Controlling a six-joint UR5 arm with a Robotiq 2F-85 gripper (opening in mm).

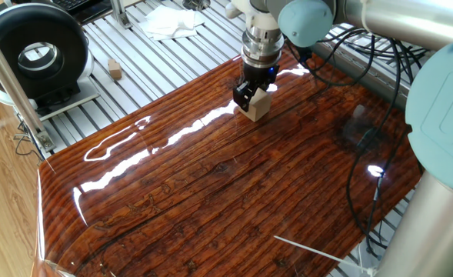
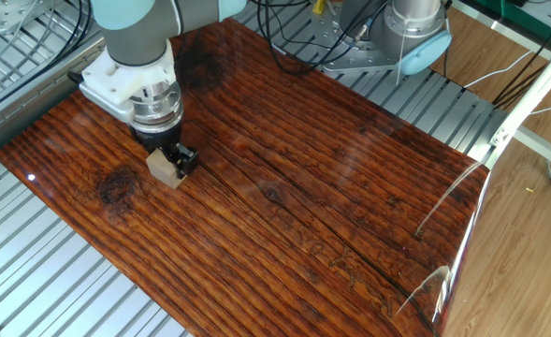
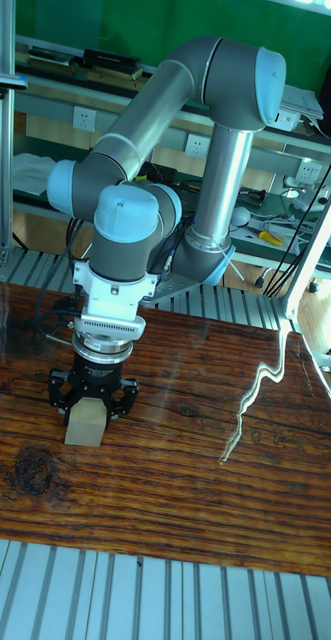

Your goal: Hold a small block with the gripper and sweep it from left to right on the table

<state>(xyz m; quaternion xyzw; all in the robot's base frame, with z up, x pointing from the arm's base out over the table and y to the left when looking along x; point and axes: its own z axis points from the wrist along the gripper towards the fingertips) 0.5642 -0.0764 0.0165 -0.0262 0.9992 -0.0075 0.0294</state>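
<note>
Tinier brownish block (image 1: 115, 70) lies on the slat frame (image 1: 164, 61), well apart from the work. Gripper (image 3: 90, 410) points straight down, prongs pinching the small block (image 3: 83, 424) from both sides. Block sits on the table (image 3: 185, 470), near its edge.

The pale beige wooden cube (image 3: 83, 424) rests on the glossy reddish-brown wooden table (image 3: 185, 480), near its left end, between the prongs of the black two-finger hand (image 3: 92, 398) directly above.
</note>
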